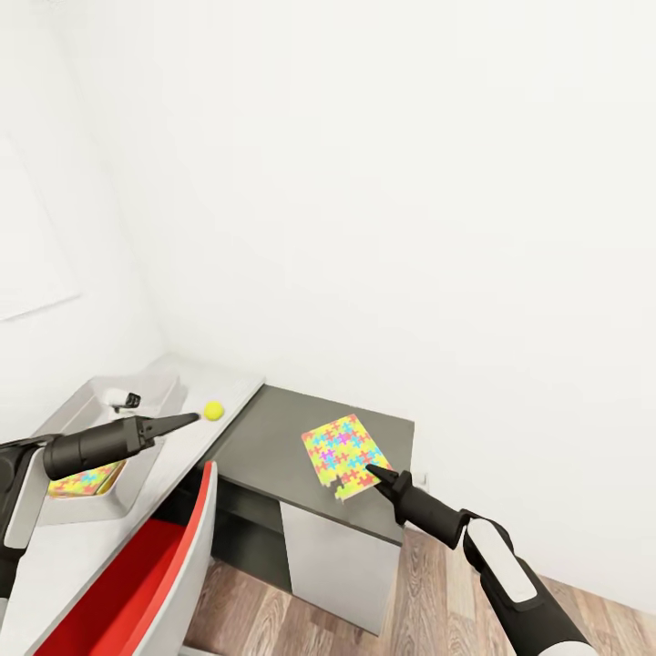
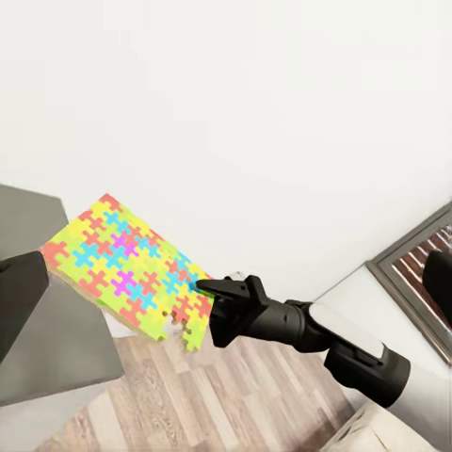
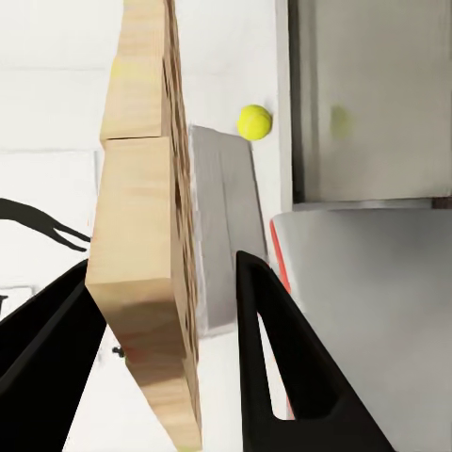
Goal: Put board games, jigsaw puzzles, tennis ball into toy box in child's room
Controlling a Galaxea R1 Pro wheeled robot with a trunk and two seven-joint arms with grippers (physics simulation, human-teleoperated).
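One jigsaw puzzle [image 1: 344, 454] is between our right fingers [image 1: 372, 471]; the left fingers [image 1: 187, 419] we cannot judge.

Toy box [image 1: 155, 387]: middle partly hidden behind left arm; puzzle inside it [image 1: 84, 480] mostly covered, just a corner showing. Small dark-and-white item at box's 12 o'clock end [image 1: 123, 399] too small to ID. Red chair [image 1: 137, 583] cut off by frame edge at 7 o'clock. Right wrist view: held puzzle [image 3: 151, 235] seen edge-on, cut off at the frame's edge, printed face not visible. Right gripper [image 1: 370, 471] tips partly hidden against puzzle edge.
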